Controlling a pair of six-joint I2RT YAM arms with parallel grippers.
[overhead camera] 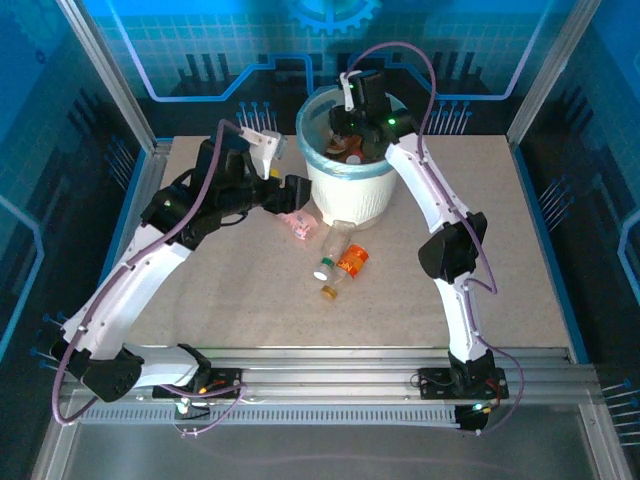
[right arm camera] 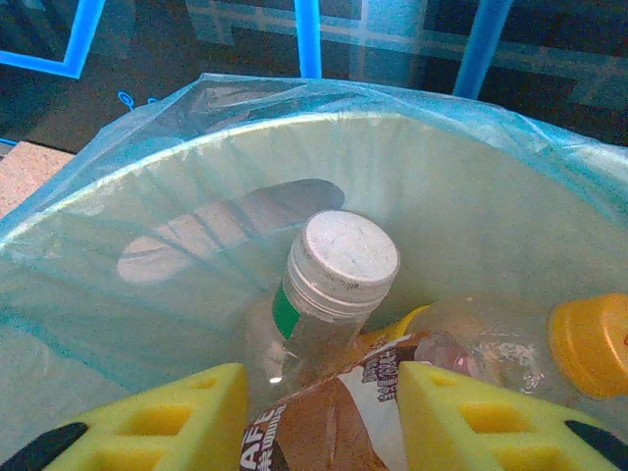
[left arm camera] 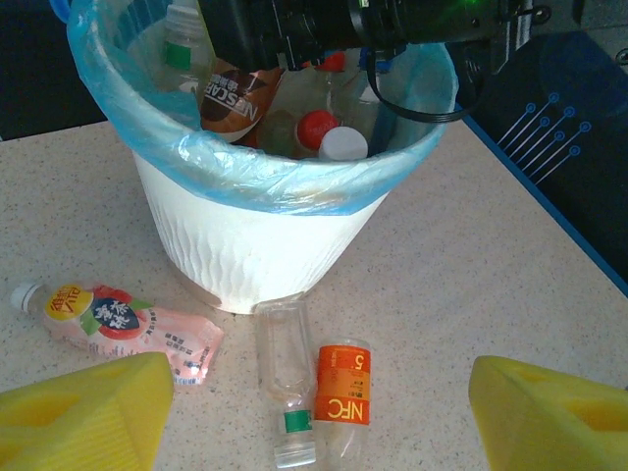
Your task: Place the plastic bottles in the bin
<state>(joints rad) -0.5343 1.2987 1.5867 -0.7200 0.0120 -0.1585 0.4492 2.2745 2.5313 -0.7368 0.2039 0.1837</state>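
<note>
**Q:** How does your left gripper stand?

**A:** My left gripper [left arm camera: 319, 378] hangs high over the table [overhead camera: 520, 250] with its yellow fingers [left arm camera: 78, 412] spread wide. I have hold of nothing with it. It faces the bin [left arm camera: 255, 245].

**Q:** Which bottles lie outside the bin?

**A:** I count three, all on their sides on the table at the foot of the bin. From my left wrist, the pink bottle [left arm camera: 118, 324] lies to the left with its white cap pointing away from the bin. The clear bottle [left arm camera: 283, 358] lies in the middle with its base right up against the bin's wall. The orange-labelled bottle [left arm camera: 341, 388] lies against the clear one, on its right.

**Q:** And your right gripper?

**A:** My right gripper [right arm camera: 322, 383] is over the mouth of the bin, inside the ring of the blue bag [left arm camera: 245, 162] folded over the rim. A brown-labelled bottle [left arm camera: 234, 98] sits between its fingers, which stand partly apart, one at each side of the label. I cannot tell whether I am gripping the bottle or whether it is resting on the pile under it.

**Q:** What is in the bin?

**A:** Several bottles are piled in there. Just beyond my right fingers a white-capped bottle [right arm camera: 339, 260] with a green band at its neck stands tilted. To its right an orange-capped bottle [right arm camera: 589, 343] lies beside the brown one.
</note>
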